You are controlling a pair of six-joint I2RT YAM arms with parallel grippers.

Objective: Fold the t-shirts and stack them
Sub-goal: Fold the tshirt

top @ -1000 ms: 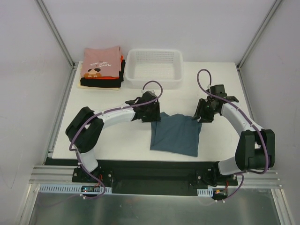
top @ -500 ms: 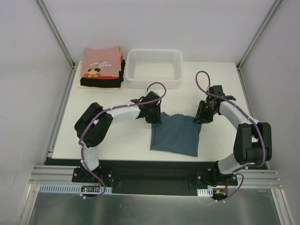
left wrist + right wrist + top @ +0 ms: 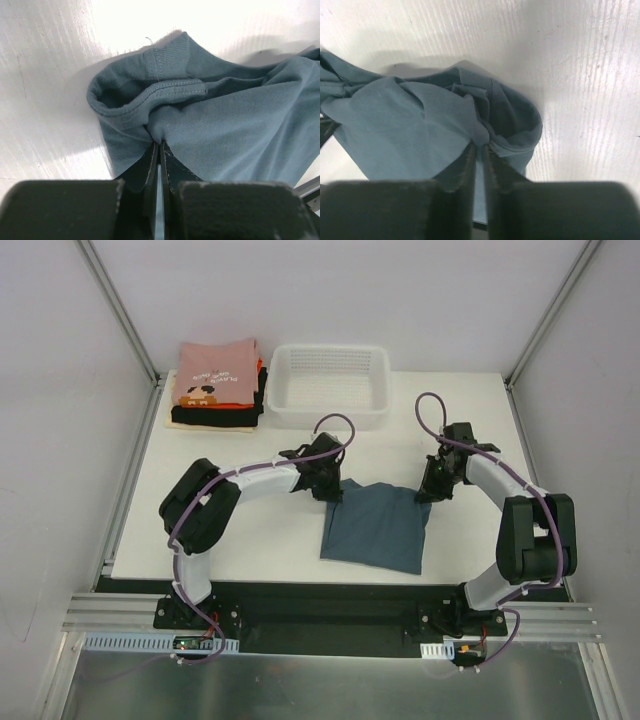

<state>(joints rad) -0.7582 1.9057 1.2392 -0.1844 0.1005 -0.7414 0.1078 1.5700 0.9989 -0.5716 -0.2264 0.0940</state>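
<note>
Left wrist view: left gripper (image 3: 160, 146) pinched tight on blue-grey tee (image 3: 225, 125) just below stitched hem; soft knit, bunched. Same for right gripper (image 3: 480, 146), clamped on crumpled corner. One such tee, spread on white table (image 3: 240, 530) between two arms. One stack (image 3: 215, 385) of folded tees at far-left corner, pink printed on top. One white mesh basket (image 3: 327, 418) just beside stack, beyond grippers.

I count two arms and two grippers, the left gripper (image 3: 333, 490) and the right gripper (image 3: 425, 492). Both pinch one slate blue-grey t-shirt (image 3: 375, 528). Beyond the left gripper, one stack (image 3: 215, 380) shows four folded colours: pink, orange-red, black and cream. One white mesh basket (image 3: 330, 418) sits beyond both grippers, on one table (image 3: 240, 540).
</note>
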